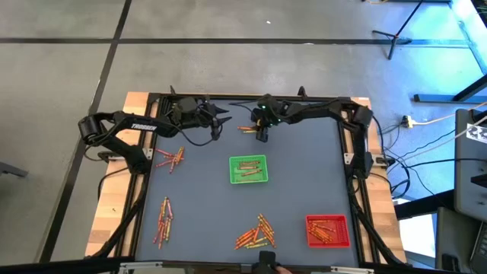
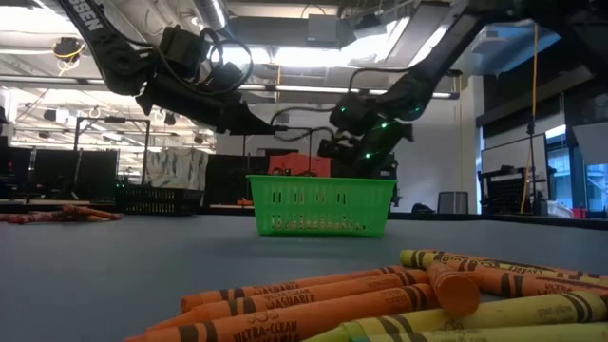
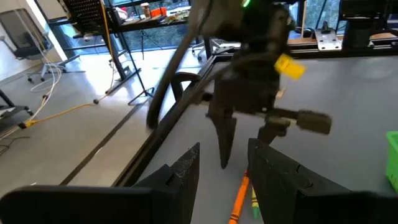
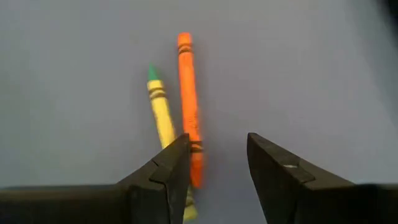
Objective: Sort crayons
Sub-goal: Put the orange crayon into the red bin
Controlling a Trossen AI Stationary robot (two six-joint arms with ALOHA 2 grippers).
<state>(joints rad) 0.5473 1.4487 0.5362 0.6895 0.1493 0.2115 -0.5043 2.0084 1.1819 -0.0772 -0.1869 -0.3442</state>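
Two crayons lie flat on the grey table near its far edge: an orange one [image 4: 188,99] and a yellow-green one [image 4: 160,107]; they also show in the high view [image 1: 245,129]. My right gripper [image 4: 217,162] is open and points down just above them [image 1: 262,135], one finger next to the orange crayon. My left gripper [image 3: 224,171] is open and empty, a little to the left [image 1: 217,122], facing the right gripper. A green tray [image 1: 249,169] and a red tray [image 1: 327,230] each hold crayons.
Loose crayon piles lie at the left [image 1: 171,157], the near left [image 1: 163,221] and the near middle [image 1: 257,232], the last one close in the low view [image 2: 380,304]. The green tray [image 2: 321,204] stands mid-table. The table's black frame [image 1: 350,152] runs along the edges.
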